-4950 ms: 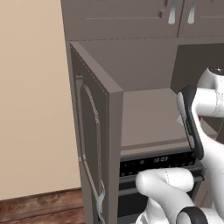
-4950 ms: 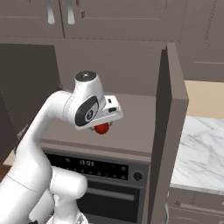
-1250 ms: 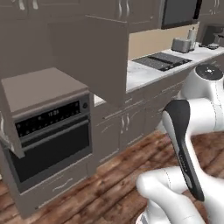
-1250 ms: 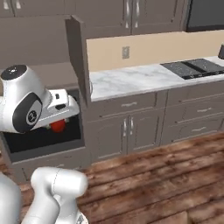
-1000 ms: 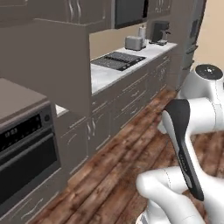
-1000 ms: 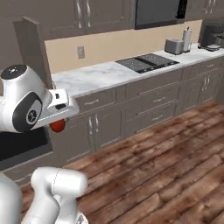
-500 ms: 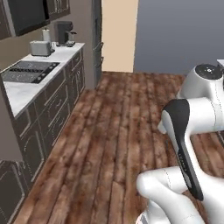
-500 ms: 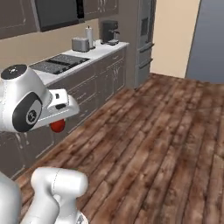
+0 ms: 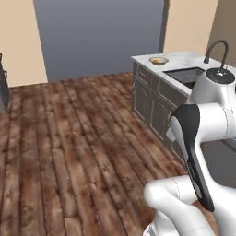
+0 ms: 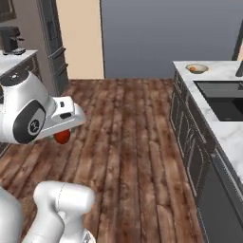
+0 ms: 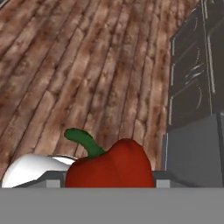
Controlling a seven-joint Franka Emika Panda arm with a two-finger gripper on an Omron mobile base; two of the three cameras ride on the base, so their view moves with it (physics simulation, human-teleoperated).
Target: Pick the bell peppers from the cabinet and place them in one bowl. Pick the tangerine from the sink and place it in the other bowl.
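My claw (image 10: 64, 133) is clenched on a red bell pepper (image 11: 110, 165), carried in the air over the wooden floor (image 10: 128, 128). In the hand view the pepper sits right at the bottom between my finger tips, glossy, with its green stem (image 11: 83, 141) curling up and to the left. From the right base view it peeks out red under my white hand. Ahead and to the right stands a marble-topped bench (image 10: 223, 128) over dark grey cabinet fronts (image 10: 190, 137). The black sink (image 10: 222, 100) is set into it, its gooseneck tap (image 9: 216, 48) rising behind. At the far end of the bench rests the tan bowl (image 10: 196, 69), with something small and orange inside.
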